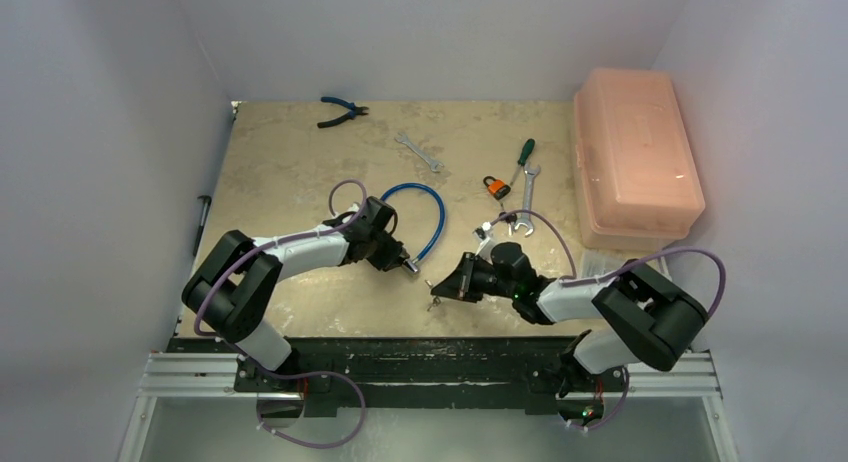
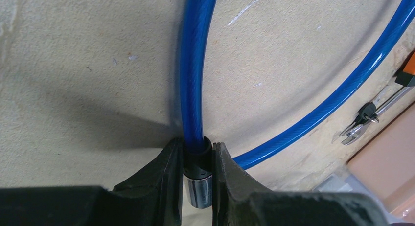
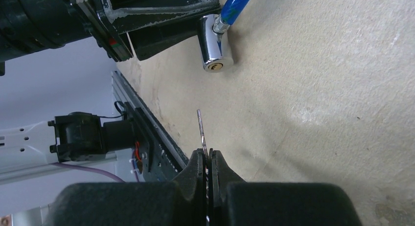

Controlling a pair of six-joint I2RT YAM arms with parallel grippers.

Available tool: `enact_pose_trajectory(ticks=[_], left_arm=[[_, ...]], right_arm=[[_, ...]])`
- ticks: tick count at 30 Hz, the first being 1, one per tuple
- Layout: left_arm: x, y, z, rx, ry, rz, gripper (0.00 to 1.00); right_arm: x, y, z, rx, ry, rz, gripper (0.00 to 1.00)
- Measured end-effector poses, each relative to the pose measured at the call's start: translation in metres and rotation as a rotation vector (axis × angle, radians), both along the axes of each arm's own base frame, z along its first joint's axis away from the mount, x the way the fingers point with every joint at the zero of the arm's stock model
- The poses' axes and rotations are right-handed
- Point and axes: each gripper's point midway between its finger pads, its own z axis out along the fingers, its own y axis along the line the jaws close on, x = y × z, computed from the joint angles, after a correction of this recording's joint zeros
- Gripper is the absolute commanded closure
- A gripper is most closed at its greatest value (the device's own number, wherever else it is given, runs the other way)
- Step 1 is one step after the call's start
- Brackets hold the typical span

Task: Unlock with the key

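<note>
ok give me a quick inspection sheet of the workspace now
surface: beige table, scuffed
job's things: blue cable lock; key aimed at its chrome cylinder, not inserted
clutter: pliers, wrench, second wrench, screwdriver, orange padlock, pink box
tools: left tool shut on the cable lock's end; right tool shut on the key
cables: purple leads loop free on both sides
surroundings: white walls on three sides

The lock (image 3: 215, 47) is a shiny silver tube on the end of a blue cable (image 2: 193, 64). The cable curves in a loop on the desk (image 1: 290, 152). The left end effector (image 2: 195, 146) pinches the lock by its black collar. Its keyhole faces the key (image 3: 201, 130). The key is thin and silver. The right end effector (image 3: 207, 155) pinches it. Its tip points toward the lock and does not touch it.
</note>
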Motion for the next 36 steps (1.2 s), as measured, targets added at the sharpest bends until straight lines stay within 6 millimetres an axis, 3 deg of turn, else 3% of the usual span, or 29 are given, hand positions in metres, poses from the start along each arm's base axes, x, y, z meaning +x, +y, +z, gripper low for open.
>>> enact_pose_trajectory(ticks=[36], left_arm=[[-0.001, -0.002, 0.0, -0.037, -0.011, -0.007, 1.0]], right_arm=[[0.018, 0.02, -0.027, -0.028, 0.081, -0.018, 1.0]])
